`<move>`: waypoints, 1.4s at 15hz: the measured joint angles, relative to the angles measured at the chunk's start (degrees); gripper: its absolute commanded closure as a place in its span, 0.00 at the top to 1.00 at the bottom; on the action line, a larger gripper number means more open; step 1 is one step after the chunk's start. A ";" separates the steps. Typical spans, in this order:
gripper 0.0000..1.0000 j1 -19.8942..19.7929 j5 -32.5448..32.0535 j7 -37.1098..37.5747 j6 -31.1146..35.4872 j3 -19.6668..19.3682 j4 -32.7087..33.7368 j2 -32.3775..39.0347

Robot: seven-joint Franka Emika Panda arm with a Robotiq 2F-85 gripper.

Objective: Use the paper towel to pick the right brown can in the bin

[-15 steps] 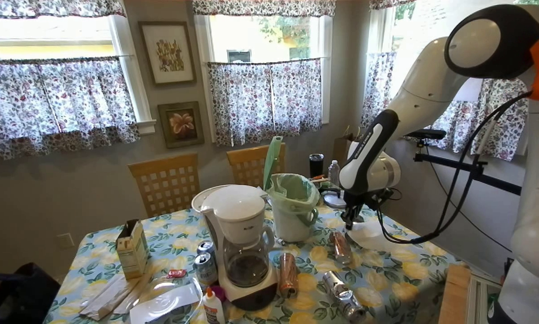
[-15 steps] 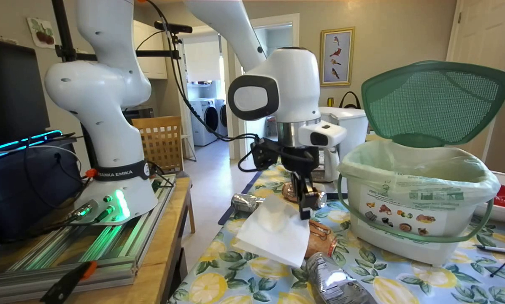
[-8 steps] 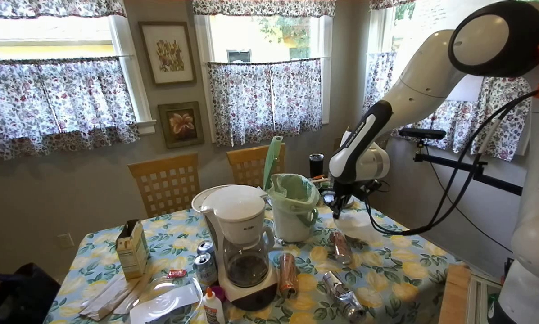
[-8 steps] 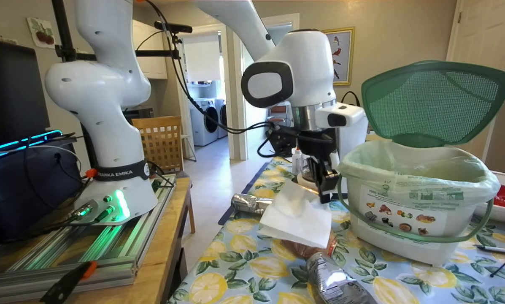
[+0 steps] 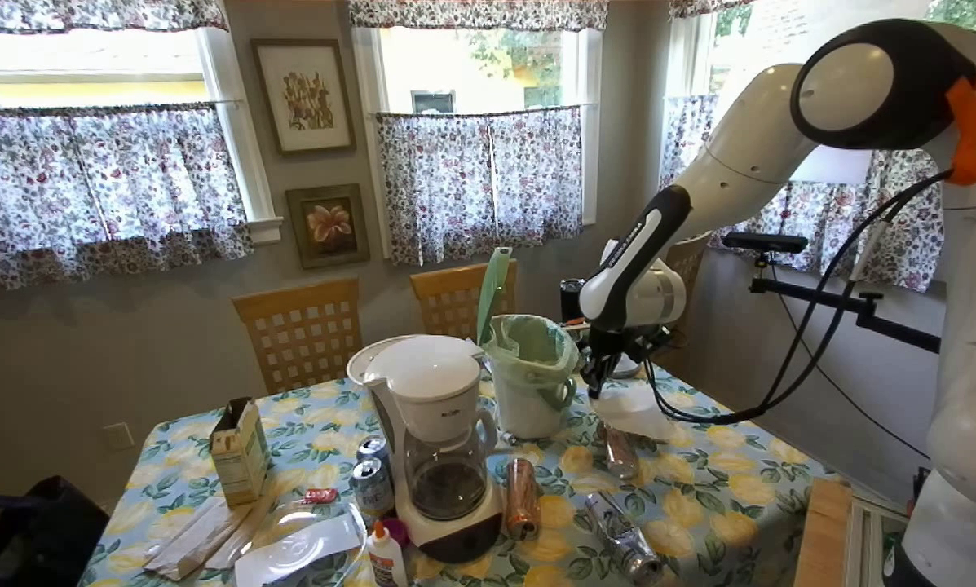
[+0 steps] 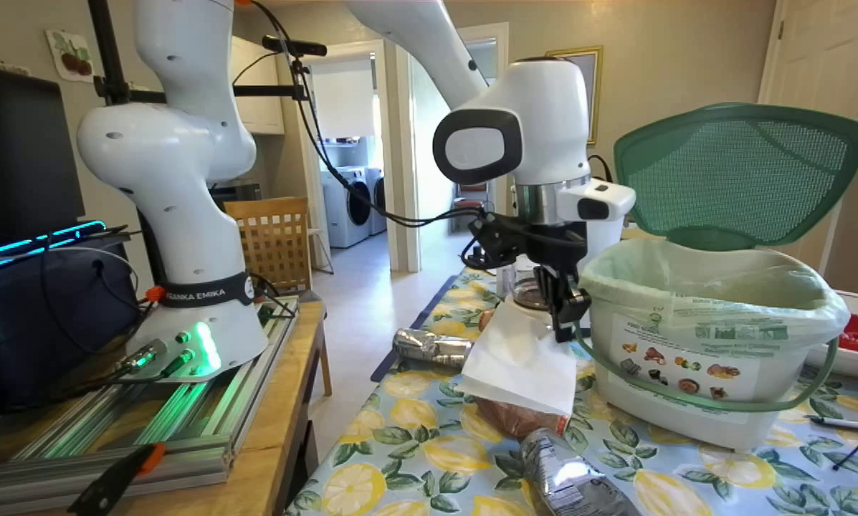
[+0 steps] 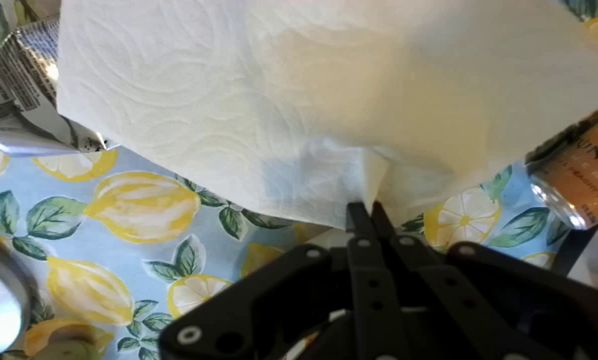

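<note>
The gripper [image 7: 367,208] was clamped on the paper towel [image 7: 204,125], just drawn farther over the right brown can [image 6: 515,421] on the table [image 6: 403,433], seemingly to cover it before grasping; contact was unclear. A crushed silver can [image 6: 575,476] lay close, likely crowding the approach; beyond stood the bin [image 6: 676,358], then the coffee maker [image 5: 447,412].

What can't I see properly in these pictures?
Part of a brown can: hidden by the paper towel, in an exterior view.
Rim of the bin: hidden by its liner, in both exterior views.
Silver can: cut off by the left edge, wrist view.
Its small print: too blurred, wrist view.
</note>
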 measured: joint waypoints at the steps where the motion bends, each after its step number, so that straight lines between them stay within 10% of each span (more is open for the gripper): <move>1: 0.00 0.01 0.02 0.00 -0.07 0.25 0.16 0.58; 19: 0.00 -0.01 0.03 -0.06 -0.13 3.04 3.78 6.51; 20: 0.03 0.00 0.03 -0.06 -0.13 3.06 3.96 6.77; 21: 0.28 0.00 0.02 -0.06 -0.13 3.08 4.16 7.05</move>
